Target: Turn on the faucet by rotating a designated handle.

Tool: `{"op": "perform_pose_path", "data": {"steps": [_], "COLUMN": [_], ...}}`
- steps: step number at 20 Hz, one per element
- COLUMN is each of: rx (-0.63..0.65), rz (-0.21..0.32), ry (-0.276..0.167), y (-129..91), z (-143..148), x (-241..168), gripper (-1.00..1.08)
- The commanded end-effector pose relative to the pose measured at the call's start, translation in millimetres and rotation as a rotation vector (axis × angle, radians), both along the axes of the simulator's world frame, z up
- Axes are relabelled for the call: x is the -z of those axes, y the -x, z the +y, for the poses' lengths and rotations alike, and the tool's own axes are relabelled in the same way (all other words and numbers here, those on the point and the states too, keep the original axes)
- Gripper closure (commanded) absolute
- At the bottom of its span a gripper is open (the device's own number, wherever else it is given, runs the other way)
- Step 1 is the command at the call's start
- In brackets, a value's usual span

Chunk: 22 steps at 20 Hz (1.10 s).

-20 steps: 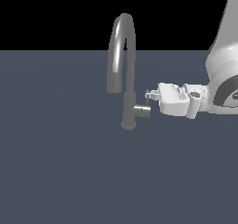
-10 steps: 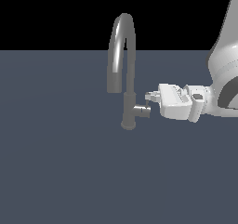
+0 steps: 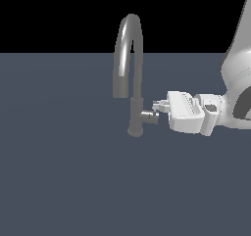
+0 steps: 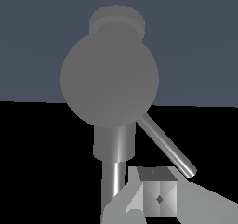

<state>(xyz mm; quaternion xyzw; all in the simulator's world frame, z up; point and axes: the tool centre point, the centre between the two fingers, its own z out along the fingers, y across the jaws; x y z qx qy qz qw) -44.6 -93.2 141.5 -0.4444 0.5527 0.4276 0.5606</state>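
The faucet (image 3: pixel 136 103) is a tall grey gooseneck tap with an arched spout, standing on a small round base. The handle (image 3: pixel 148 116) is a short grey stub sticking out of the column toward the exterior view's right. My gripper (image 3: pixel 159 106) comes in from the right, level, with its fingertips just above the stub's outer end and touching or nearly touching it. The fingers look closed together and hold nothing. In the wrist view the stub's round end face (image 4: pixel 109 79) fills the middle. The thin lever (image 4: pixel 165 145) slants from it toward my fingertips (image 4: pixel 158 197).
The faucet stands on a flat dark blue-grey surface (image 3: pixel 63 181). My white arm (image 3: pixel 238 83) fills the exterior view's right edge. Nothing else shows.
My gripper has sunk slightly, bringing its fingertips closer to the top of the handle stub. The handle and faucet look unmoved.
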Motion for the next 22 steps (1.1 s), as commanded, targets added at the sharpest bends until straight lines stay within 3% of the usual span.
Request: {"op": "perform_pose_path", "data": {"steps": [1, 3, 10, 11, 12, 21, 22], "rx": [-0.006, -0.001, -0.007, -0.007, -0.006, -0.007, -0.009], "rz": [0.024, -0.001, 0.024, 0.024, -0.011, 0.022, -0.014], "ry": [-0.011, -0.001, -0.012, -0.012, -0.006, -0.012, -0.01], "y": [19.0, 6.4, 36.0, 36.0, 22.9, 34.8, 25.0], "z": [4.5, 1.5, 8.5, 8.5, 5.4, 8.2, 5.8], "x": [12.5, 2.5, 42.1, 42.1, 23.3, 71.0, 50.3], "gripper": [1.08, 1.08, 1.08, 1.08, 1.08, 1.08, 1.08]}}
